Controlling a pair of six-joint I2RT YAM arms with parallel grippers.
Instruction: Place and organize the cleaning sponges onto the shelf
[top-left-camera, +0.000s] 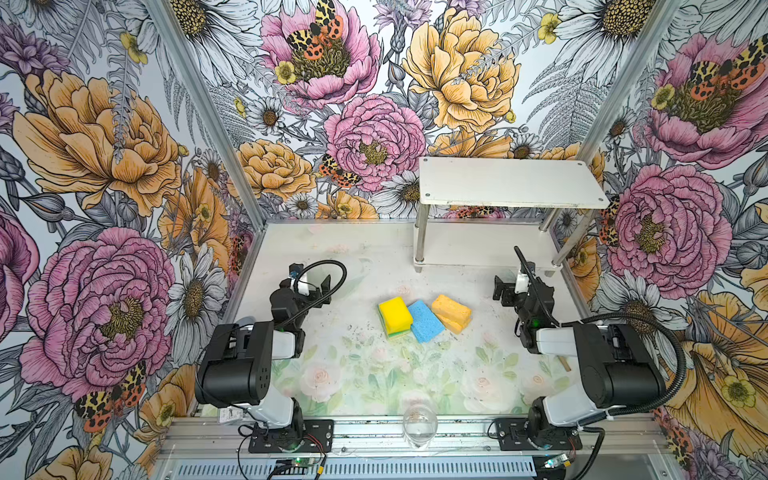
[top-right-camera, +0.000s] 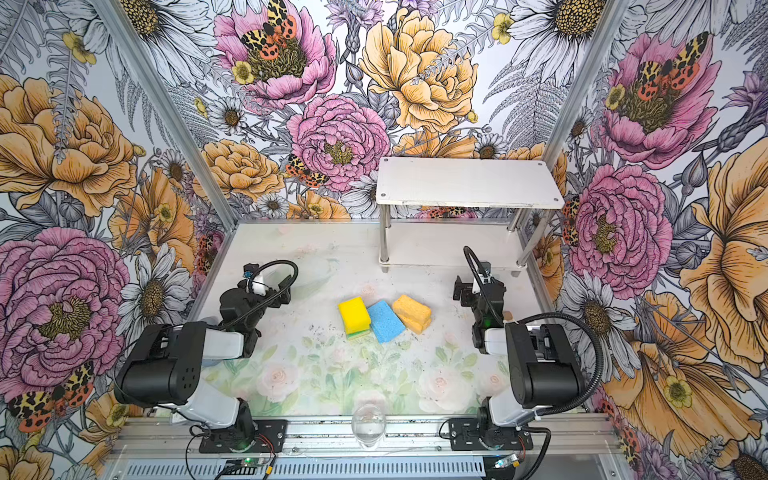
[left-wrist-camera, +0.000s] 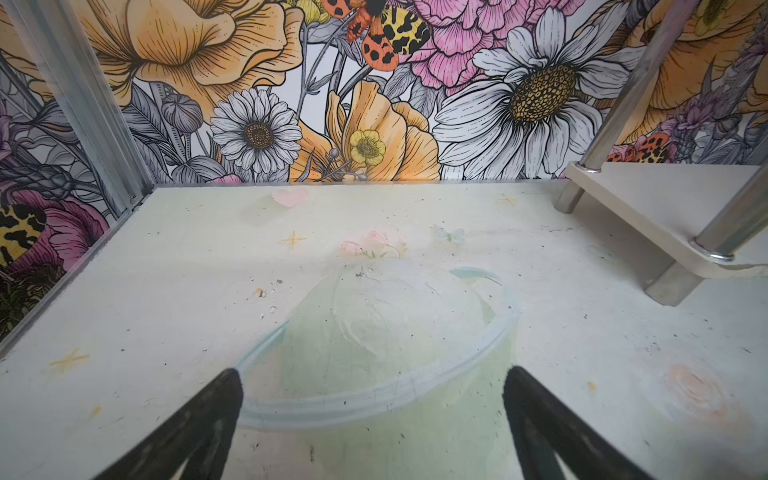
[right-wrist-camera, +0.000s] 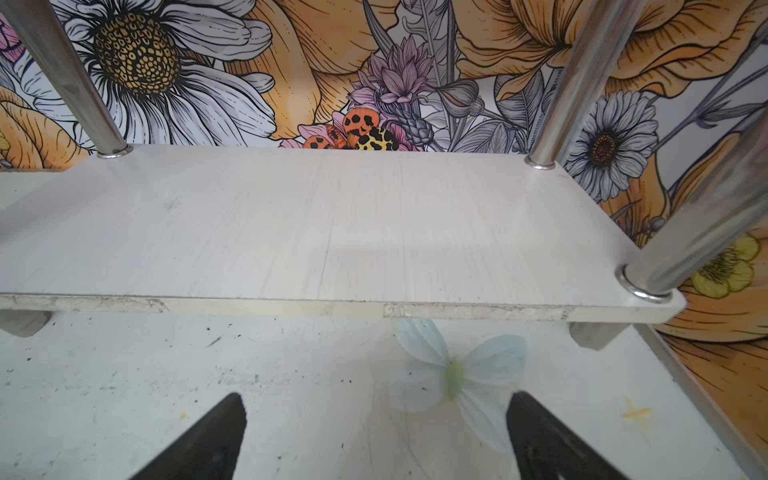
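Sponges: the sponges sit bunched at the centre of the bench (top-left-camera: 353, 266), none on the shelf yet. There is a yellow sponge (top-left-camera: 395, 312) on a green-edged one, a blue sponge (top-left-camera: 424, 321) touching it, and the orange-yellow sponges (top-left-camera: 451, 309) stacked at the 3 o'clock end.
Shelf: the shelf (top-left-camera: 511, 183) stands at about 1 o'clock on the bench, with both tiers bare.
Left claw: the left claw (left-wrist-camera: 374, 374) is spread wide and holds nothing, at 9 o'clock from the sponges.
Right claw: the right claw (right-wrist-camera: 376, 397) is spread wide and empty, at 3 o'clock from the sponges, facing the shelf front.
Risk, stacks: the sponges lie on and against each other, so a pinch on one would likely drag or lift its neighbour.
Risk, softness: a soft block squeezed off-centre may twist and land crooked.
Risk, shelf: entry to the lower board (right-wrist-camera: 332, 224) is narrow between the posts (right-wrist-camera: 582, 83) and under the upper board (top-right-camera: 469, 183), so a claw could strike them and shove the shelf.
Risk, glass: the glass (top-left-camera: 419, 424) at the 6 o'clock edge could be clipped by a swinging arm.
Top views only: they show the sponges, the glass and the upper board.
Wrist views only: they show the spread fingers close up. The right wrist view shows the lower board's bare surface and worn front edge. Neither shows a sponge.
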